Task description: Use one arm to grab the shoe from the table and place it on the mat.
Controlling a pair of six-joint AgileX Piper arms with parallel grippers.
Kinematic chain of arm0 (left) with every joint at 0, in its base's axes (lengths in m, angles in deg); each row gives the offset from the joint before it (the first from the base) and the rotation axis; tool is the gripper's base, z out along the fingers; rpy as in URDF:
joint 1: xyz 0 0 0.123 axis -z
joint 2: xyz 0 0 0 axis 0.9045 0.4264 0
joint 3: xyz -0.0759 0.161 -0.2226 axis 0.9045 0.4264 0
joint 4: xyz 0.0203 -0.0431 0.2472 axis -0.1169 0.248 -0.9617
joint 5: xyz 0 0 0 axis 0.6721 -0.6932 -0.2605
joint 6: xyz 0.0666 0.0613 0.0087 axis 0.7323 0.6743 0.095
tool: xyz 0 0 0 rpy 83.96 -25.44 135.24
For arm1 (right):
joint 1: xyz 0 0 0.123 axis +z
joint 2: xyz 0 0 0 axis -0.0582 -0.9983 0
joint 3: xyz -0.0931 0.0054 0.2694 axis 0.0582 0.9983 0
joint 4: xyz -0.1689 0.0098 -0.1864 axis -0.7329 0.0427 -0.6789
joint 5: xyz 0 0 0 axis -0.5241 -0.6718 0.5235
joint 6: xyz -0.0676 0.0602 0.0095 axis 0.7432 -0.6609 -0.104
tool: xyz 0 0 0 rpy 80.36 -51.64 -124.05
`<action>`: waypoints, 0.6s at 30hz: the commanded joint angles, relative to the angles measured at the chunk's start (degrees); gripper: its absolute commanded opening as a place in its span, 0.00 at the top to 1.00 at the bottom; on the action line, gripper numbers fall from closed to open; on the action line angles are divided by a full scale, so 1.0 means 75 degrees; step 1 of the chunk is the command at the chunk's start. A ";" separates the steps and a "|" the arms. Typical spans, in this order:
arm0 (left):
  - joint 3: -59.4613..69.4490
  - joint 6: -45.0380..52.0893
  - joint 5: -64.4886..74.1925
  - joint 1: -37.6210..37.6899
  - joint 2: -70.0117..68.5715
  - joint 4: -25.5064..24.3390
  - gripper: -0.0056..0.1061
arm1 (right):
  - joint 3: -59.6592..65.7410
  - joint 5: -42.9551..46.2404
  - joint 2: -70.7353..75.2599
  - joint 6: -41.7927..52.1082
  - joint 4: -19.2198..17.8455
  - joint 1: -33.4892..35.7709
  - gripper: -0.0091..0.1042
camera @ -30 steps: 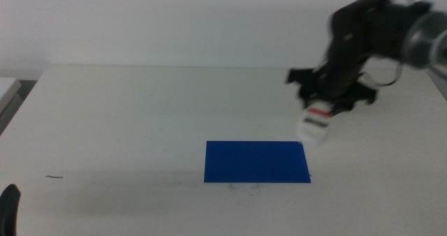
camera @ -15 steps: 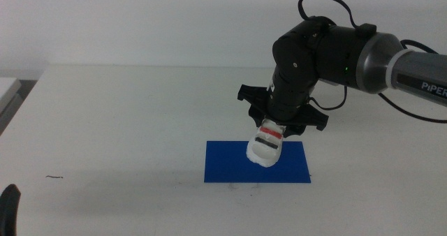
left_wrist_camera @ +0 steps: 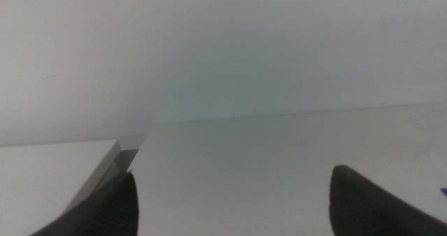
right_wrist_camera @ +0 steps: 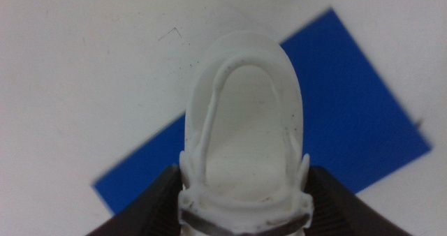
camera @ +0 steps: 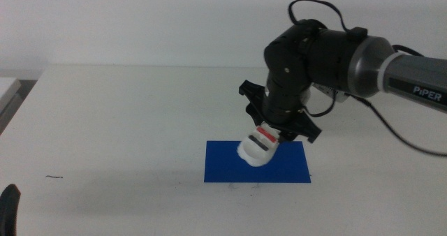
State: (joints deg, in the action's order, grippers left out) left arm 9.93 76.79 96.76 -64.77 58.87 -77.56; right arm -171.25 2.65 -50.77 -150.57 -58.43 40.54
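The right gripper (camera: 274,133) squeezes the little white shoe (camera: 257,146) by its two sides. The shoe hangs toe-down just under it, over the blue mat (camera: 293,167). It looks light and stiff. The left gripper (left_wrist_camera: 230,201) waits, spread wide.

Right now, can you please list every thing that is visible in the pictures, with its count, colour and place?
shoe: one, white with red and dark straps, held tilted over the mat, toe down.
mat: one, dark blue, on the table in front of centre.
table: one, white, under everything.
right arm: one, black and grey, reaching in from the right.
right claw: one, black, shut on the shoe above the mat.
left claw: one, black, waiting at the bottom left edge, jaws apart.
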 commanded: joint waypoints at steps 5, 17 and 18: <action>0.0002 -0.0010 -0.0093 0.0002 0.0037 0.0030 0.11 | -0.0320 -0.0231 -0.0028 -0.3380 -0.0180 0.0227 0.84; 0.0002 -0.0010 -0.0093 0.0002 0.0037 0.0030 0.11 | -0.0305 -0.0227 -0.0677 -0.5571 0.1001 -0.0099 0.84; 0.0002 -0.0010 -0.0093 0.0002 0.0037 0.0030 0.11 | -0.0305 -0.0227 -0.0722 -0.5571 0.1016 -0.0131 0.84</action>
State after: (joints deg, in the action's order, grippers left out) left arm 9.93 76.79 96.76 -64.77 58.87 -77.56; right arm -173.19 1.30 -56.04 -191.01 -51.70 40.36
